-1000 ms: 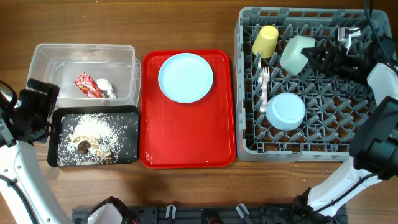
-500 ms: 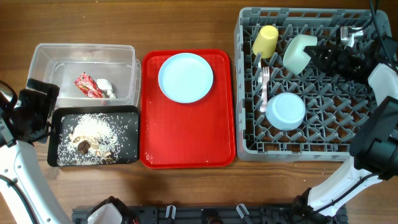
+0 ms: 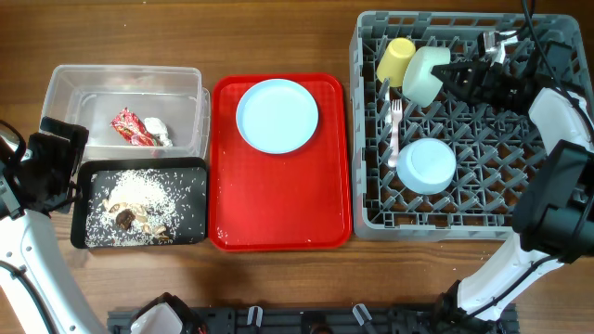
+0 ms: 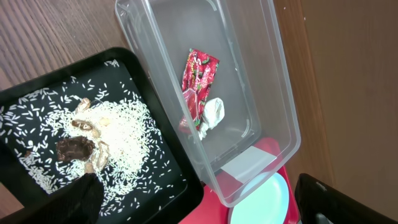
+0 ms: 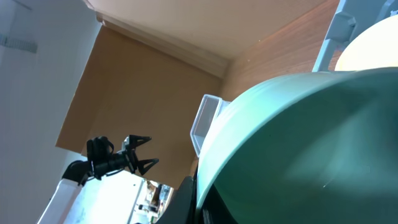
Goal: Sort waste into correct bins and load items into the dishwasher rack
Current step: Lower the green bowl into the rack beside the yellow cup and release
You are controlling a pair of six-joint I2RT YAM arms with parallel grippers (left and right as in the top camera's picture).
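My right gripper [image 3: 449,77] is shut on the rim of the pale green bowl [image 3: 423,74], held on its side over the back of the grey dishwasher rack [image 3: 371,223], right beside the yellow cup [image 3: 396,59]. The bowl fills the lower right of the right wrist view [image 5: 305,149]. The white fork [image 3: 394,125] and small light blue bowl [image 3: 427,166] lie in the rack. The light blue plate [image 3: 277,115] sits on the red tray [image 3: 278,204]. My left gripper [image 4: 193,208] is open above the black tray [image 4: 155,180] of rice and scraps [image 4: 99,134]. The clear tub [image 4: 273,93] holds the red wrapper [image 4: 198,78] and white tissue [image 4: 212,113].
The tub [image 3: 74,88] stands behind the black tray [image 3: 190,232] at the left, the red tray in the middle, the rack at the right. The right arm [image 3: 557,111] reaches across the rack's back right corner.
My right gripper has carried the green bowl leftward across the back of the rack until it is beside the yellow cup. The left arm has not moved.
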